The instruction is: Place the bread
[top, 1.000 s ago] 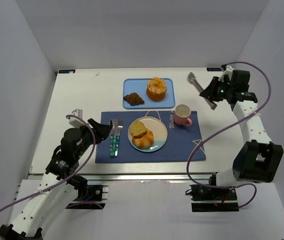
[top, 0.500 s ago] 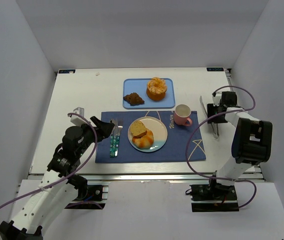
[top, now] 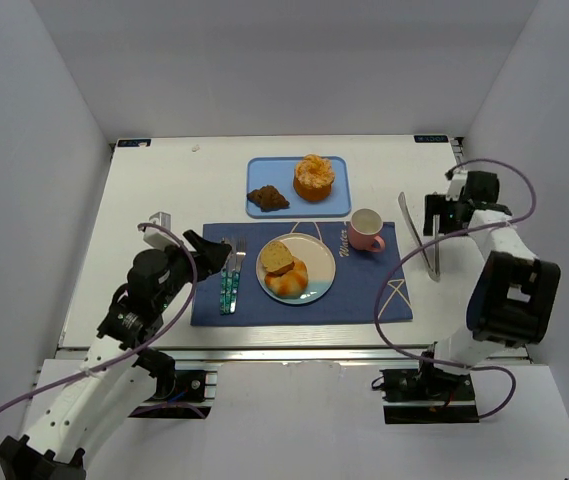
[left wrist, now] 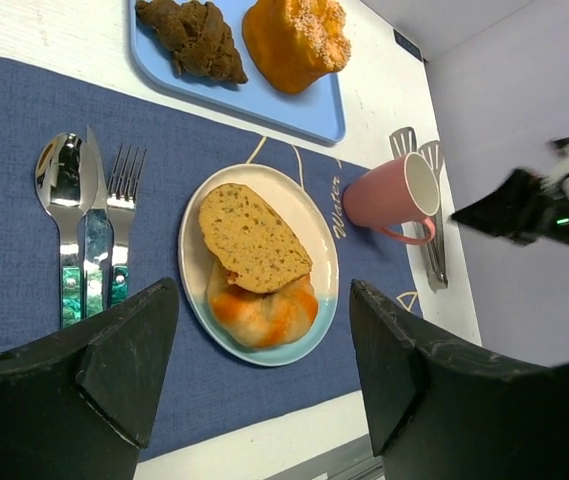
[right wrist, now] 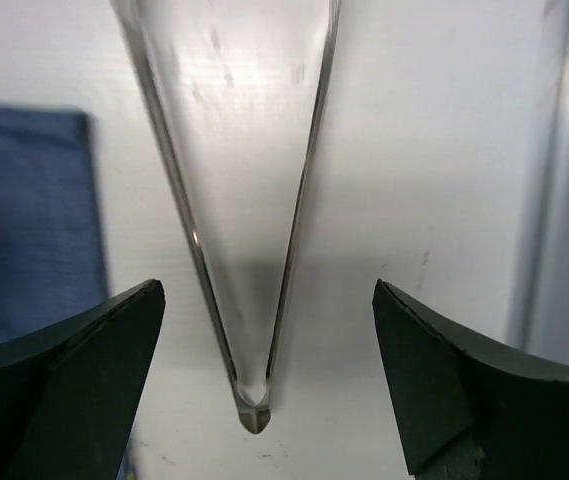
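A slice of bread (top: 277, 257) leans on a round orange-glazed bun (top: 290, 279) on a white plate (top: 318, 262) on the blue placemat; both also show in the left wrist view, the slice (left wrist: 251, 238) on top of the bun (left wrist: 264, 312). My left gripper (top: 207, 255) (left wrist: 262, 290) is open and empty, held above the mat left of the plate. My right gripper (top: 436, 218) (right wrist: 266, 290) is open and empty, straddling the hinged end of metal tongs (top: 421, 240) (right wrist: 249, 230) that lie flat on the table right of the mat.
A blue tray (top: 342, 200) at the back holds a dark croissant (top: 267, 198) and an orange muffin (top: 314, 177). A pink cup (top: 366, 230) stands at the mat's far right corner. A spoon, knife and fork (top: 229, 275) lie left of the plate.
My right arm came down from the back right with the tongs, laid them on the table and let go; its jaws now stand open. My left arm barely moved.
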